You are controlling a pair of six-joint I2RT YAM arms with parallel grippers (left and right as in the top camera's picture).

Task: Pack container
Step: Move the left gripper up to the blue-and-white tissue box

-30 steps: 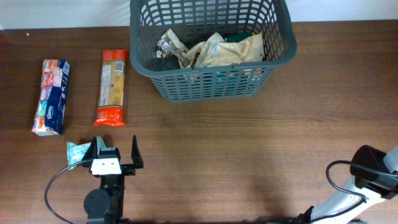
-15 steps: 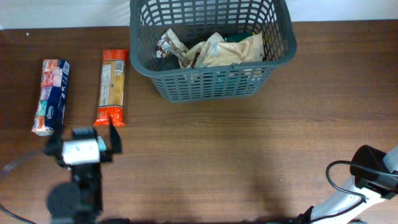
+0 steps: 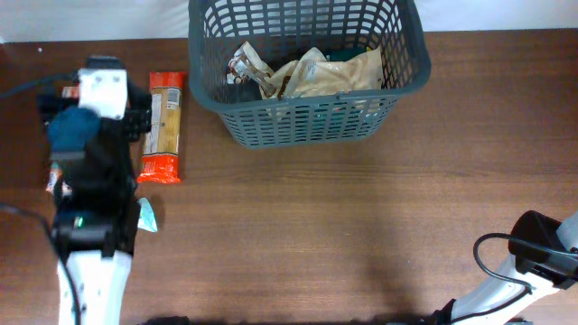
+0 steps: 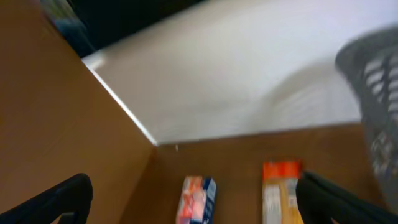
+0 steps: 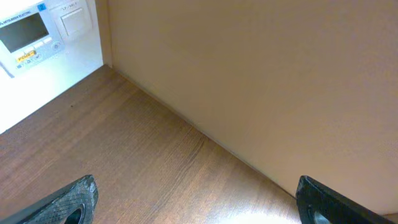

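The container (image 3: 307, 117) is a dark grey slotted basket at the far middle, with several packets in it. It also shows blurred at the right edge of the left wrist view (image 4: 373, 93). An orange packet (image 3: 164, 126) lies left of it. My left gripper (image 3: 99, 77) is raised over the far left of the table, open and empty (image 4: 194, 186). It looks down at a red-and-blue packet (image 4: 196, 199) and the orange packet (image 4: 280, 190). My right gripper (image 5: 196, 199) is open and empty at the front right.
A small teal packet (image 3: 144, 215) lies on the table beside my left arm. The red-and-blue packet (image 3: 54, 181) is mostly hidden under that arm in the overhead view. My right arm (image 3: 542, 248) sits at the front right corner with its cable.
My left arm has swung up from the front left edge towards the far left and now covers the red-and-blue packet. The teal packet stays on the table. The right arm has not moved.
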